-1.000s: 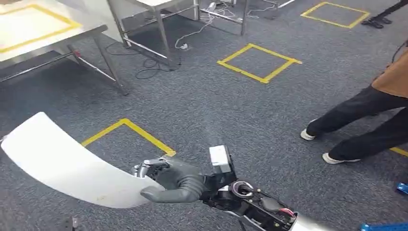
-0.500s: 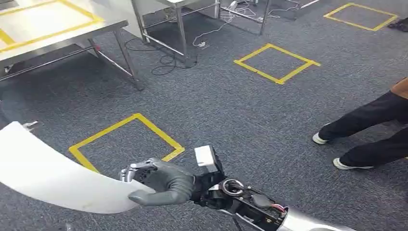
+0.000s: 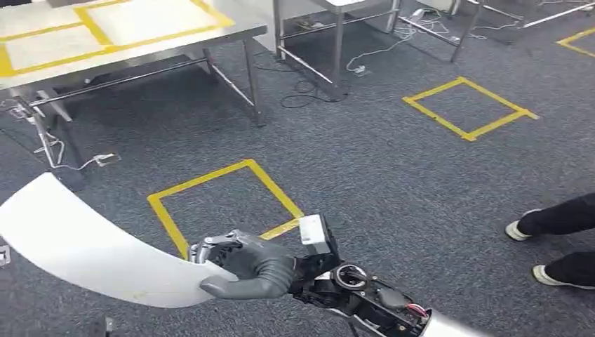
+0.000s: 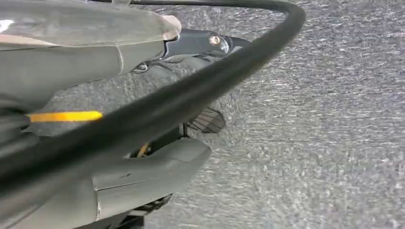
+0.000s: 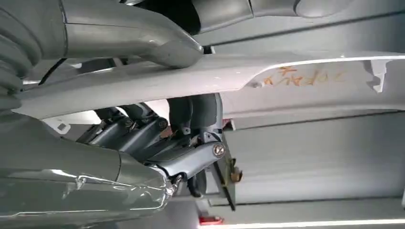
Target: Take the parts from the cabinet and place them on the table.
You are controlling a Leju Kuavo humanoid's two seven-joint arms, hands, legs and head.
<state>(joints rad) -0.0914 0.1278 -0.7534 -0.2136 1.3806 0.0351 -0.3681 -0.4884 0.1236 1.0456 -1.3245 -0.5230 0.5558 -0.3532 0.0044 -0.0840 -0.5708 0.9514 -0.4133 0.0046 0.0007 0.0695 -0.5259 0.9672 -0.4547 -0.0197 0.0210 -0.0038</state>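
Observation:
A long white curved panel (image 3: 84, 246) hangs low over the carpet at the lower left of the head view. My right hand (image 3: 249, 267) grips its near end, thumb on the near face and fingers behind the edge. Close up in the right wrist view, the panel (image 5: 286, 81) carries orange handwriting, with the thumb (image 5: 143, 38) on one side and the dark fingers (image 5: 191, 119) on the other. The steel table (image 3: 231, 31) with yellow tape frames stands at the upper left. My left hand (image 4: 157, 33) hangs over the carpet with nothing in it.
Yellow tape squares (image 3: 224, 203) (image 3: 466, 105) mark the grey carpet. Cables (image 3: 309, 88) lie by the table legs and a second steel frame (image 3: 337, 42). A person's legs and white shoes (image 3: 554, 232) stand at the right edge.
The whole picture has shifted right as the camera turned left: the table is nearer the middle and the person's legs sit at the right edge. My right hand keeps its hold on the panel.

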